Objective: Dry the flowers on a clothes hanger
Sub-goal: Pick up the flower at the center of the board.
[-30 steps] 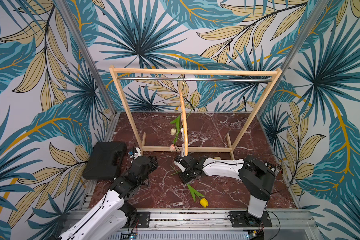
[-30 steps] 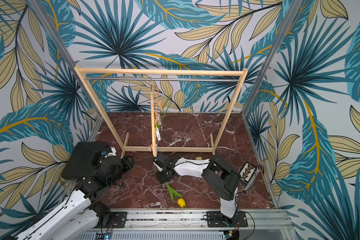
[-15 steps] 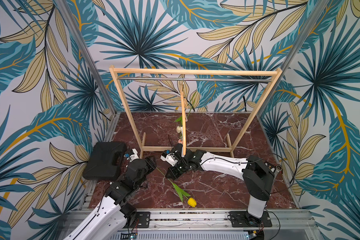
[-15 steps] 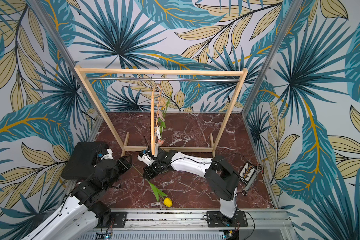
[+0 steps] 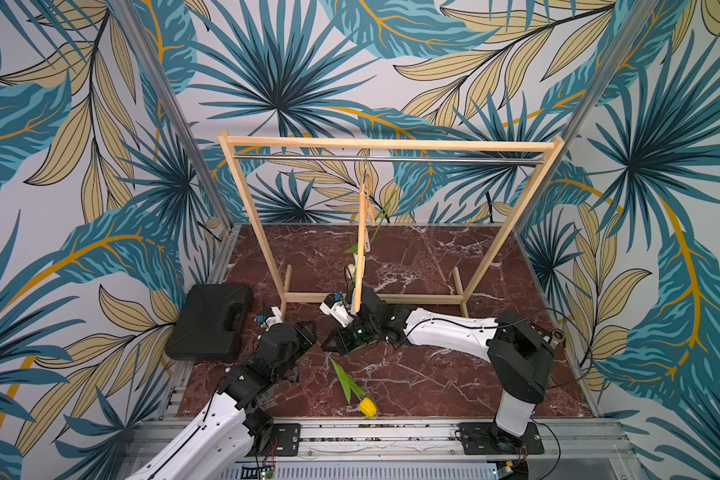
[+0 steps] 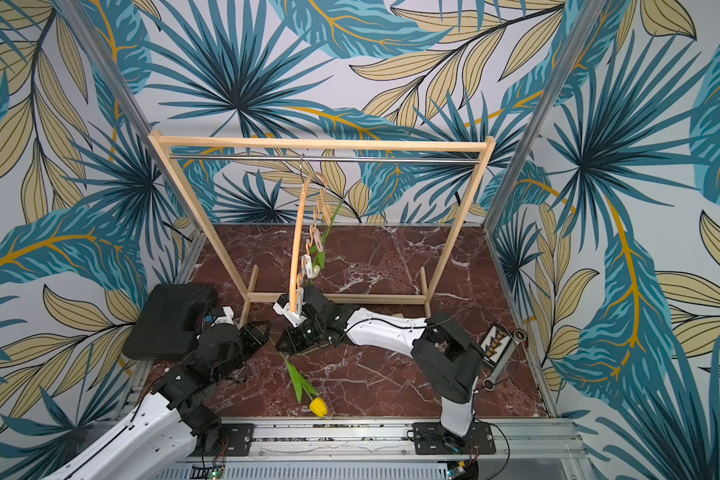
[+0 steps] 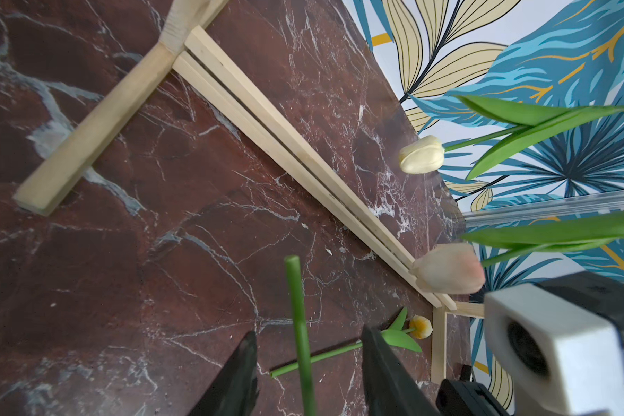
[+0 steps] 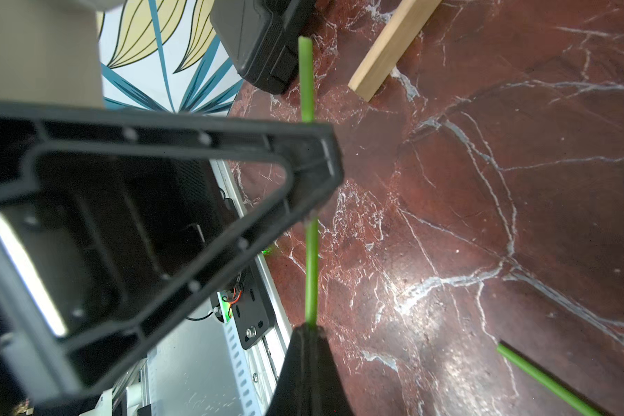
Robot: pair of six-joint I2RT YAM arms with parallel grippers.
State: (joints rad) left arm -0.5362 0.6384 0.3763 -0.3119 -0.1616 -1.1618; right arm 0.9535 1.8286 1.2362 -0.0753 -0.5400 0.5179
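Yellow tulip (image 5: 367,406): held off the marble table (image 5: 433,374) by its stem (image 8: 312,266). The head hangs below the right pincer (image 5: 328,345), towards the front rail, with the leaves between head and grip. The cut end sticks out past the grip on the opposite side.

Right pincer: pressed together on that stem, as the right wrist view shows (image 8: 308,329).

Left pincer (image 7: 308,333): spread. The cut end of the stem (image 7: 298,306) stands between its fingers (image 7: 238,378), with a gap on each side. In both top views its tips sit just beside the right pincer's tips (image 6: 278,345).

Yellow-orange tulip (image 7: 421,326): flat on the table, past the left pincer's fingertips, near the rack's base bar.

Clothes hanger (image 5: 362,249): above and behind the right pincer, hooked on the metal rod of the wooden rack (image 5: 391,143), seen nearly edge-on. The cream-white tulip (image 7: 421,159) and the pink tulip (image 7: 449,268) hang head down from it. The pink head is just above the base bar. The clips holding them are too small to judge.

Black case (image 5: 213,320): on the table's edge, beside the left pincer on the side away from the right pincer.
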